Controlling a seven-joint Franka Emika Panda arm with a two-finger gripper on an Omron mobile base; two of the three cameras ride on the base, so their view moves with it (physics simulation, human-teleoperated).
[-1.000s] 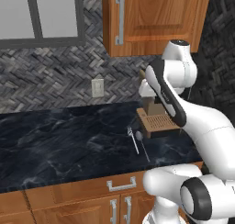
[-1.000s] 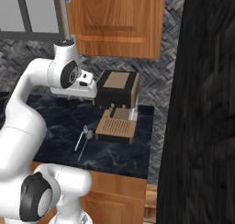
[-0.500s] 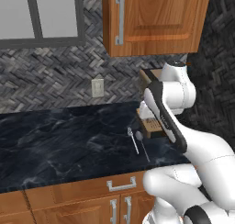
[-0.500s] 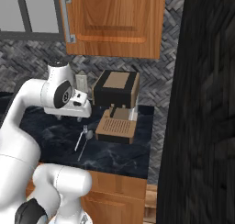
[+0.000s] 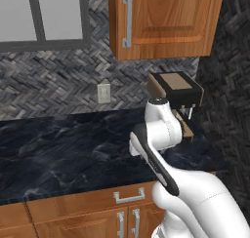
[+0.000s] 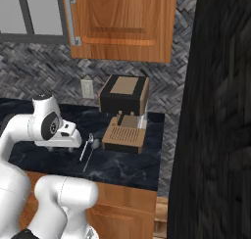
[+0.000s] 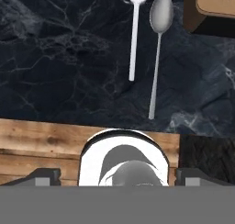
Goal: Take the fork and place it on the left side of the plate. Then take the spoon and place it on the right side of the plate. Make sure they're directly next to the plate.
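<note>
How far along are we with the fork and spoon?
Nothing looks done: the fork and spoon lie side by side, untouched, on the dark counter beside the coffee machine. The claw is open, holding nothing. Both placements remain.

I get even, flat rendered light, moderately bright, no clear source. Dark marble table (image 5: 58, 149) has faint sheen, no glare. Right wall panel (image 6: 220, 115) nearly black. Fork (image 7: 134, 32) and spoon (image 7: 158, 44) look sharp, shadows barely visible. Base views soft, low-res.
</note>
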